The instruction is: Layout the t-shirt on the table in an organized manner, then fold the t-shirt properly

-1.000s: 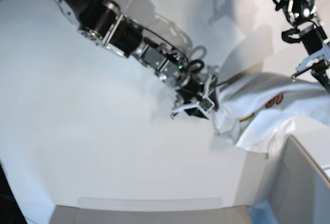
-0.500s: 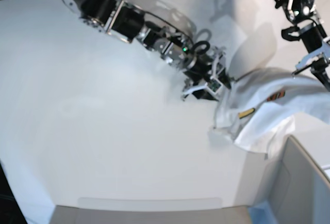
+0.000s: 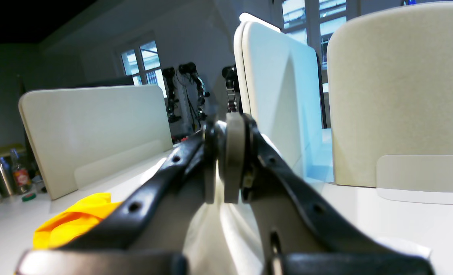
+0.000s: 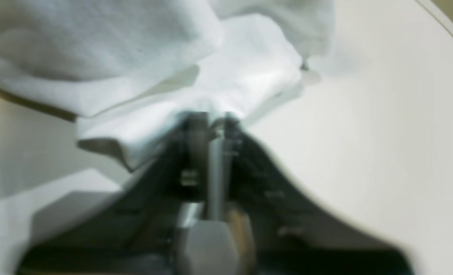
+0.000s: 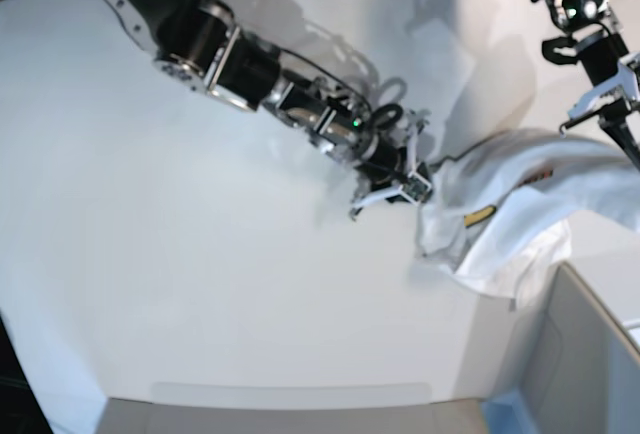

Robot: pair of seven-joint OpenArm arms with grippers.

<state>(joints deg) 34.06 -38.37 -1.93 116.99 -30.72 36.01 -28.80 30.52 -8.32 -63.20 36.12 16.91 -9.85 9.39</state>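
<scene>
The white t-shirt (image 5: 510,204) lies bunched at the right of the table (image 5: 200,254), a strip of its coloured print showing. Its upper right part is lifted toward my left gripper (image 5: 625,144), which is shut on the cloth. The left wrist view shows the pads of that gripper (image 3: 226,160) pressed together with white t-shirt fabric (image 3: 218,233) hanging below. My right gripper (image 5: 425,186) reaches in from the left and sits at the shirt's left edge. In the blurred right wrist view this gripper (image 4: 211,116) is nearly shut at a fold of the t-shirt (image 4: 230,68) just above the table (image 4: 363,133).
A grey box-like corner piece (image 5: 590,354) stands at the front right, close to the shirt's lower hem. In the left wrist view a yellow cloth (image 3: 70,221) lies on a neighbouring desk, with white partitions (image 3: 96,126) and bottles (image 3: 5,175) beyond.
My right gripper was open beside the shirt; it has moved right to the shirt's left edge and is closing there. The left arm has held its end of the shirt steady.
</scene>
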